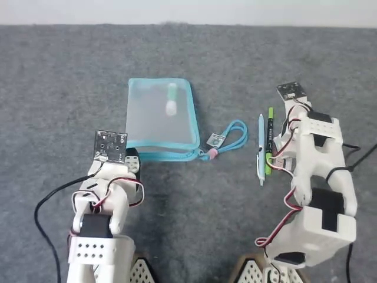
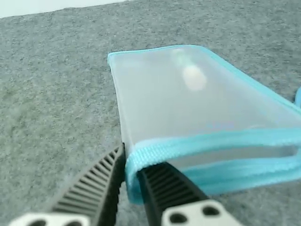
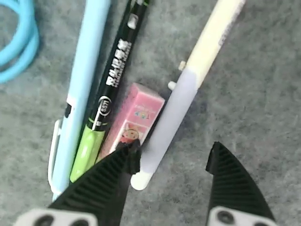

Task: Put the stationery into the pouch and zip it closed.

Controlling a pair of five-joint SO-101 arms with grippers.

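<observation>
step: first pick. my left gripper [image 2: 130, 162] pinches the pouch [image 2: 188, 108] at its zip corner. my right gripper [image 3: 176, 150], jaws spread, straddles the lilac pen [image 3: 181, 108] (eraser [image 3: 136, 117] touching it), well apart from the pouch. next: descend, close on the pen alone.

Teal-edged pouch [image 1: 150, 124], perhaps holding something white; pens [image 1: 261, 147], pink eraser [image 3: 134, 122] apart.

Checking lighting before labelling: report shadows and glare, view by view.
High view: soft, even light; faint shadows under the arms, no glare on the pouch. Left wrist view: pouch film matte where the left tool grips its corner. Right wrist view: eraser and pens evenly lit by the open right tool, shadows faint.
</observation>
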